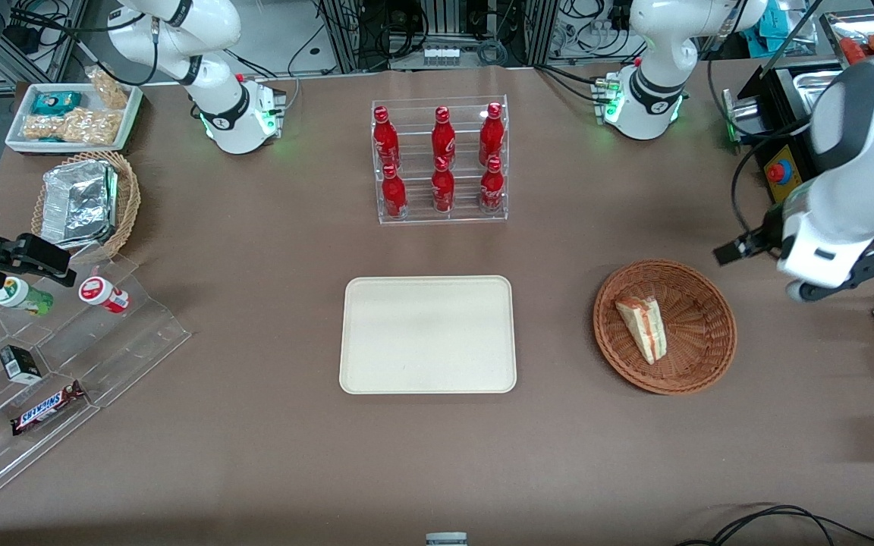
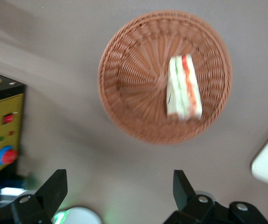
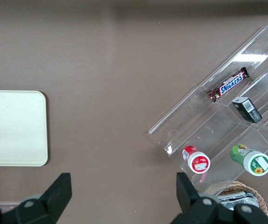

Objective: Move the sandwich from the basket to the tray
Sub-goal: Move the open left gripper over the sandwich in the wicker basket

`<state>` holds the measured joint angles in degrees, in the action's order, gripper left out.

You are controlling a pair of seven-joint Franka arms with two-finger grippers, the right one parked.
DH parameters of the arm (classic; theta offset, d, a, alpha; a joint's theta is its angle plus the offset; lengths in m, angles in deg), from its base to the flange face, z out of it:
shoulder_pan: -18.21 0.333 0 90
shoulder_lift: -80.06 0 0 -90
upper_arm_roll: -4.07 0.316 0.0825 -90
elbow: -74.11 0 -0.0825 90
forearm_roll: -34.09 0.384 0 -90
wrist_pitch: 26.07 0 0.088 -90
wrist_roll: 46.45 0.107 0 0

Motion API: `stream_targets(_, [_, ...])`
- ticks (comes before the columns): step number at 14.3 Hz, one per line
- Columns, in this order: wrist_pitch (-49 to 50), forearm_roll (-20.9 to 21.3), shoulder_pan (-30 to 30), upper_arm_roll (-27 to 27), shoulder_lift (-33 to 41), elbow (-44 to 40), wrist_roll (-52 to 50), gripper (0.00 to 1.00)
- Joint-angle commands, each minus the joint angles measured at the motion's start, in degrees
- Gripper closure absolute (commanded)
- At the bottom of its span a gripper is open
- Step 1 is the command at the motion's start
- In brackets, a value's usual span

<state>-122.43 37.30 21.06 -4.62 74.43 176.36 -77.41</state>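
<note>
Sandwich (image 2: 184, 87) in basket (image 2: 124, 79), apparently well apart from spread-fingered pincer (image 2: 120, 186).

The basket (image 1: 699, 356) was rough woven wicker, the tray (image 1: 428, 334) smooth matte plastic, the tabletop (image 1: 255, 425) matte brown, and the hand (image 2: 120, 193) was black plastic.

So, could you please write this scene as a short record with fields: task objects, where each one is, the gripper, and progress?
sandwich: lying in the basket, untouched
basket: on the table, toward the working arm's end, beside the tray
tray: on the table, nearer the front camera than the bottle rack, nothing on it
gripper: open, holding nothing, above the table beside the basket, not over the sandwich
progress: sandwich not yet picked up
</note>
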Motion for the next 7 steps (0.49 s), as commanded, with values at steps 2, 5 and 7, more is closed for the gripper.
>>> stream_targets(2, [-13.64, -0.14, -0.56, -0.28, 2.20, 13.47, -3.68, 0.00])
stream_targets(5, [-24.11, -0.14, -0.65, -0.46, 2.12, 20.17, -3.76, 0.00])
stream_targets(7, [-27.47, -0.23, -1.43, -0.46, 0.98, 20.80, -3.85, 0.00])
